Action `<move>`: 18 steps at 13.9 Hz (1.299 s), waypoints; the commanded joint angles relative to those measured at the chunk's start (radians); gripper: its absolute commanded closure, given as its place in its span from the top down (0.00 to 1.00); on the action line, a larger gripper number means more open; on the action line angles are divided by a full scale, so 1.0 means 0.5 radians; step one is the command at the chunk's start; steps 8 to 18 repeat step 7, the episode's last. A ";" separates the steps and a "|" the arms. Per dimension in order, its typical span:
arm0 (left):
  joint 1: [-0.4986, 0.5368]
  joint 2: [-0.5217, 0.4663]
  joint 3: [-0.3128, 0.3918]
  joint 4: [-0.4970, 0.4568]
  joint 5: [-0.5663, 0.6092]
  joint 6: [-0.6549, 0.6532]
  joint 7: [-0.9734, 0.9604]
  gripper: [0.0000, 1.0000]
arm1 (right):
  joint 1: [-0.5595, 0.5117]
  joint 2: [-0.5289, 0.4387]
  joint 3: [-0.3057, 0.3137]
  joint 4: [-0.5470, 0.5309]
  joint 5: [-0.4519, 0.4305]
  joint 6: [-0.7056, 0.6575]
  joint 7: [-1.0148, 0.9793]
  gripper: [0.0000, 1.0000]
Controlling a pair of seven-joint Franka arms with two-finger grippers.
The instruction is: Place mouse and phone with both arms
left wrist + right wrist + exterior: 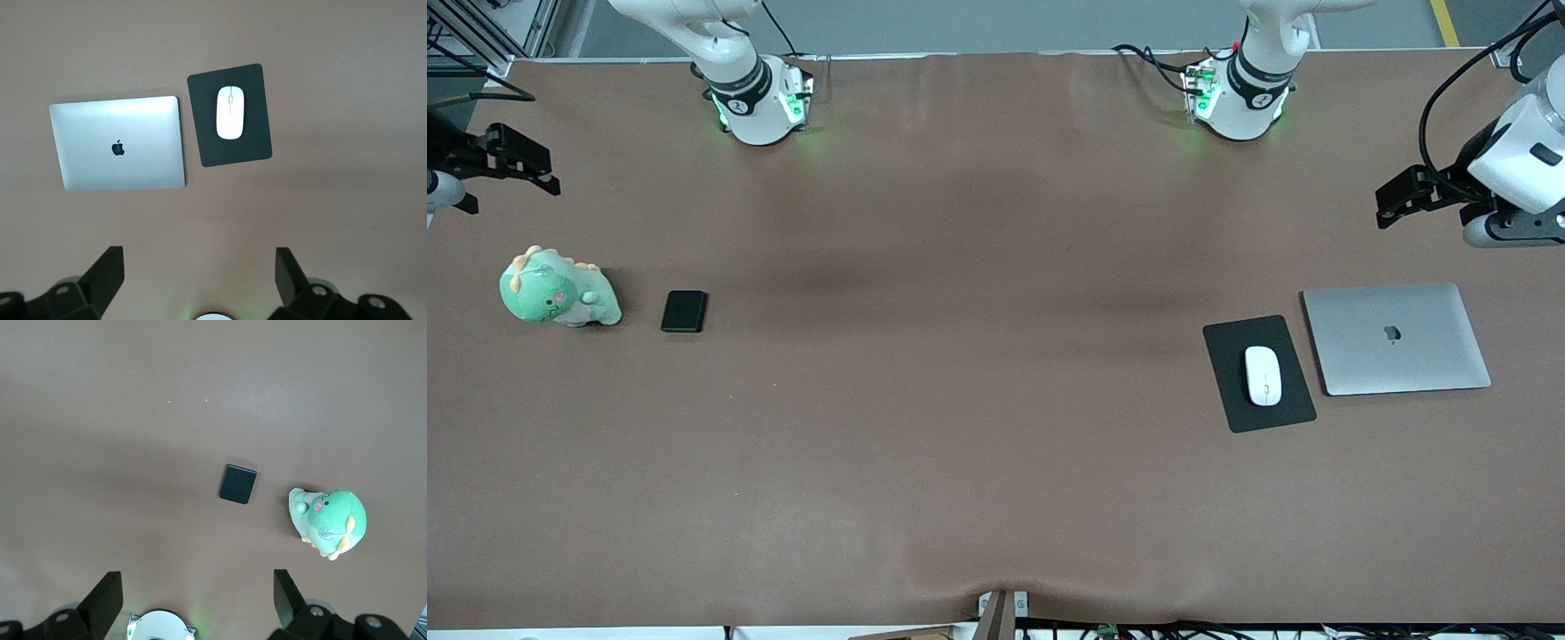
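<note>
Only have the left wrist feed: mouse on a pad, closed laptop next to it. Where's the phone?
Observer: The phone lies flat at the right arm's end of the table, beside a green plush dinosaur.
Operator: Right gripper anywhere near it?
Observer: No. The right gripper hangs open above the table edge at that end, holding nothing.
Operator: And my left gripper relative to the mouse?
Observer: The left gripper is open in the air at the left arm's end, up over the table near the laptop, not over the mouse on its mouse pad.
</note>
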 commanded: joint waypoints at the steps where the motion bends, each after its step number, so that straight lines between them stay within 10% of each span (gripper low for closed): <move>1: -0.010 0.033 -0.003 0.060 -0.106 -0.035 -0.016 1.00 | 0.032 -0.041 -0.022 -0.033 0.052 0.015 0.009 1.00; 18: 0.002 0.014 -0.003 0.121 -0.135 -0.019 0.021 1.00 | 0.047 -0.038 -0.019 -0.027 0.083 0.003 0.254 1.00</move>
